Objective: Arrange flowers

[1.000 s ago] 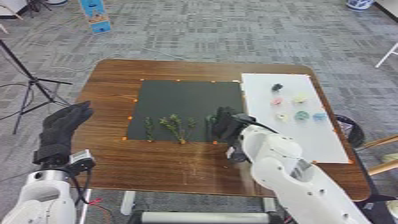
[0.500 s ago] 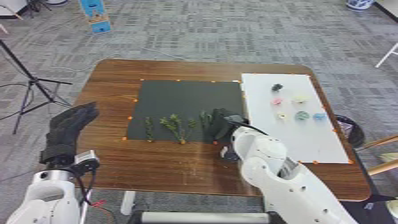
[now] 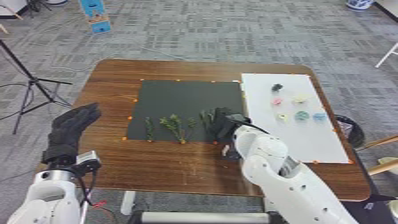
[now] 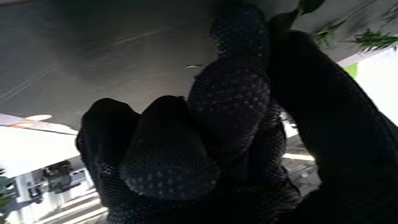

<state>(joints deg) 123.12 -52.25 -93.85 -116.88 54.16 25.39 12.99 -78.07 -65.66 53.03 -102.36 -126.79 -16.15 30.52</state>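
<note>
The leafy stem [image 3: 207,118] lay just left of the right hand [image 3: 224,127], which pinched it, long axis pointing forward (left hand [image 3: 69,126] well apart).

Right hand [image 3: 221,126], fingers [image 4: 169,155] curled

place type: indoor robotics lab, with office-type flooring. indicators: two white robot arms mounted at a brown wooden table [image 3: 111,95]; a black tripod stand [image 3: 34,79] to the left of the left hand [image 3: 69,129]; loose cables [image 3: 89,202] nearer the robot than that hand; small orange marks [image 3: 130,118] set out on the tabletop between the left hand and the right hand [image 3: 222,130]. floor: gray patterned carpet [image 3: 213,37], extending beyond both hands. furnishings: light wooden legs [image 3: 384,167], right of the right hand, past the table edge.
</note>
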